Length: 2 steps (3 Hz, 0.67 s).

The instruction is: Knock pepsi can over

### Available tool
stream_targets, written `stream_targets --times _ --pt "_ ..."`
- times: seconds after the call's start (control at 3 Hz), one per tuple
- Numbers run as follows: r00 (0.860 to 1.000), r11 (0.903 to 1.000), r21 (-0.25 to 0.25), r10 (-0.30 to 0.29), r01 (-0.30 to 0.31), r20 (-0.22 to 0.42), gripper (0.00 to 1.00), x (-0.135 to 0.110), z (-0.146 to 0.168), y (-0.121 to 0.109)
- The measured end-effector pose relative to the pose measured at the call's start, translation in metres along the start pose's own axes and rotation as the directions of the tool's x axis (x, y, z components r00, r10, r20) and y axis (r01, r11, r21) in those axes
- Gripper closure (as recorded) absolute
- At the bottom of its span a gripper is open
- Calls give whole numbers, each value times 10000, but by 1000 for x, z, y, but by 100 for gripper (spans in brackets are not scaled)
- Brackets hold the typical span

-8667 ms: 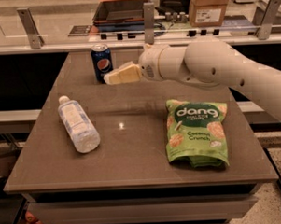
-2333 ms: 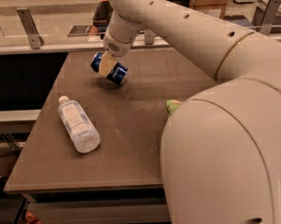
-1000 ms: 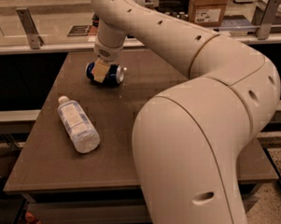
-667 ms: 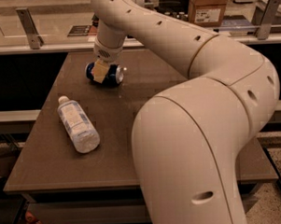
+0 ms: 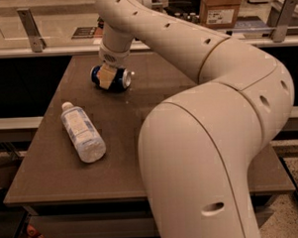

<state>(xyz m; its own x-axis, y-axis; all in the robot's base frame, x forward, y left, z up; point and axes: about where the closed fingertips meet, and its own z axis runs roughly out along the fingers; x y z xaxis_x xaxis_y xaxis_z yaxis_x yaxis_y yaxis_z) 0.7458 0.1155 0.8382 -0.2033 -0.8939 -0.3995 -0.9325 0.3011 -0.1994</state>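
The gripper (image 5: 107, 77) reaches down onto the can (image 5: 119, 79), touching its near side; whether it is clamped on the can or loose, I cannot tell. The can lies on its side on the table (image 5: 52, 167), beyond the bottle (image 5: 82, 132), near the far edge.

The pepsi can (image 5: 119, 78) lies on its side near the table's (image 5: 52, 180) far edge. The end effector (image 5: 106, 76) touches it from above. A water bottle (image 5: 82, 132) lies nearer.
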Motion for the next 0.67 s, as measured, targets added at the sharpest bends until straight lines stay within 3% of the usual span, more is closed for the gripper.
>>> stream_targets --times 0.33,0.67 --pt "10000 10000 -38 -8 7 -28 0 0 3 1" --pt "10000 10000 -40 -8 8 -29 0 0 3 1"
